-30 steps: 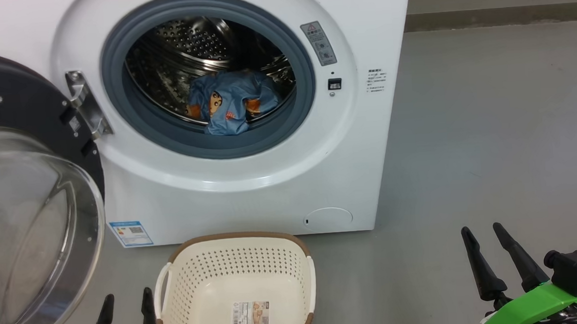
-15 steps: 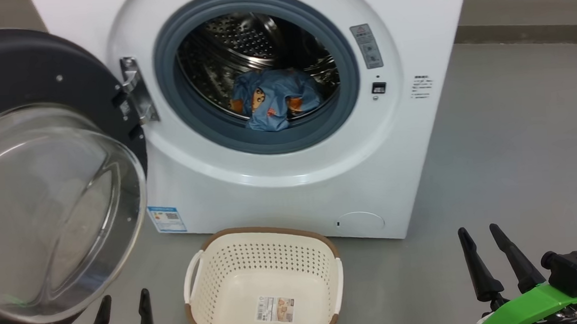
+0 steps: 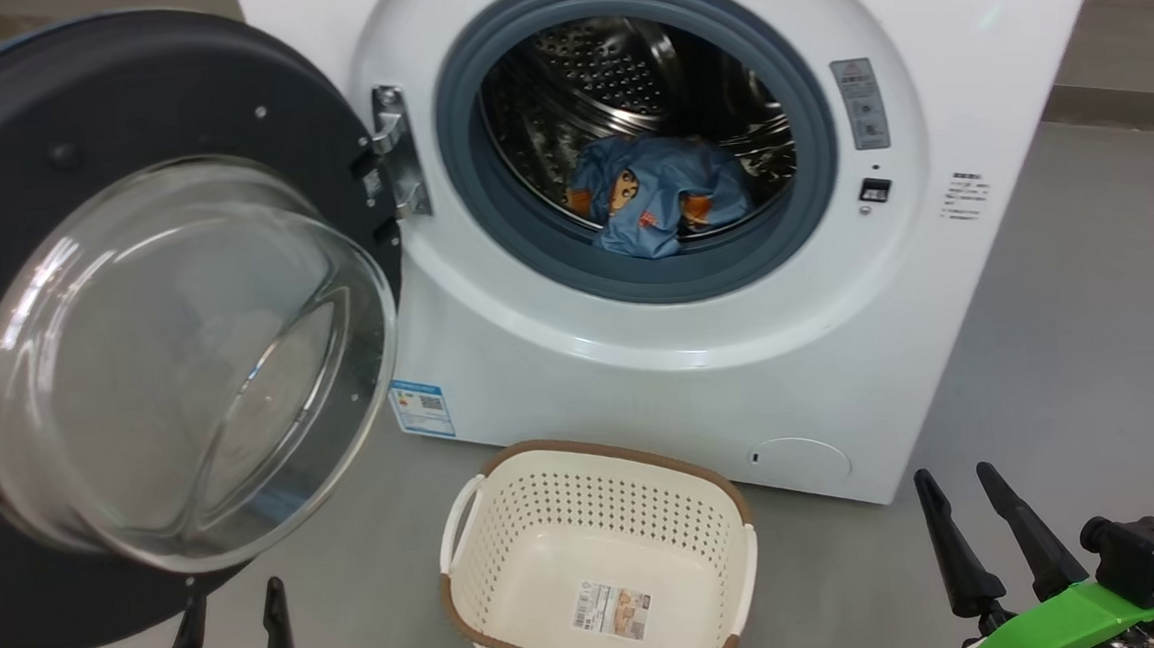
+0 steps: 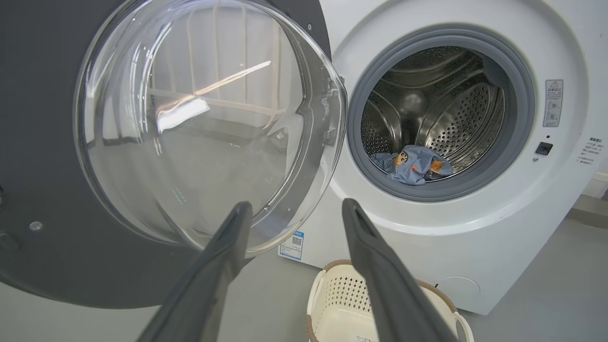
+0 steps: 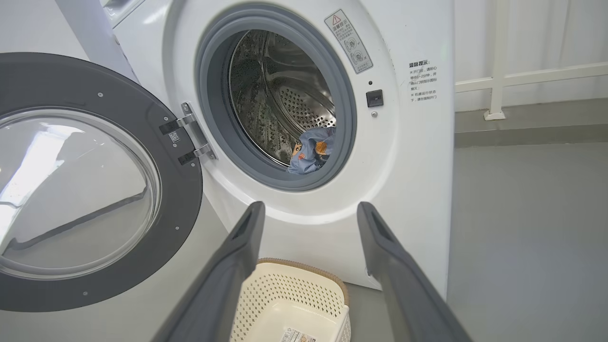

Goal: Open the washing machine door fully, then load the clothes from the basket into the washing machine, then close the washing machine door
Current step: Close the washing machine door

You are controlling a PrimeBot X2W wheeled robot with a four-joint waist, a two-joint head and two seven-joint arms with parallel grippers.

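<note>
The washing machine (image 3: 641, 380) stands ahead with its door (image 3: 43, 116) swung wide open to the left on its hinge. The clothes (image 3: 655, 199), light blue with orange-brown figures, lie inside the steel drum, with one fold reaching the grey gasket. On the floor in front sits the basket (image 3: 511, 558), holding nothing but its label sticker. My left gripper (image 3: 235, 593) is open below the door's glass bowl, left of the basket. My right gripper (image 3: 952, 473) is open over the floor to the basket's right. The left wrist view has the left gripper (image 4: 297, 204) facing the door (image 4: 47, 213) and clothes (image 4: 415, 164).
Grey floor spreads to the right of the machine, bounded by a low kerb (image 3: 1124, 100). A white railing (image 5: 496, 85) stands behind it in the right wrist view. The open door fills the space at the left, close to my left gripper.
The camera has turned left, so the whole picture has slid right and more of the door shows. Door, clothes and basket keep their places; both grippers have moved with the camera.
</note>
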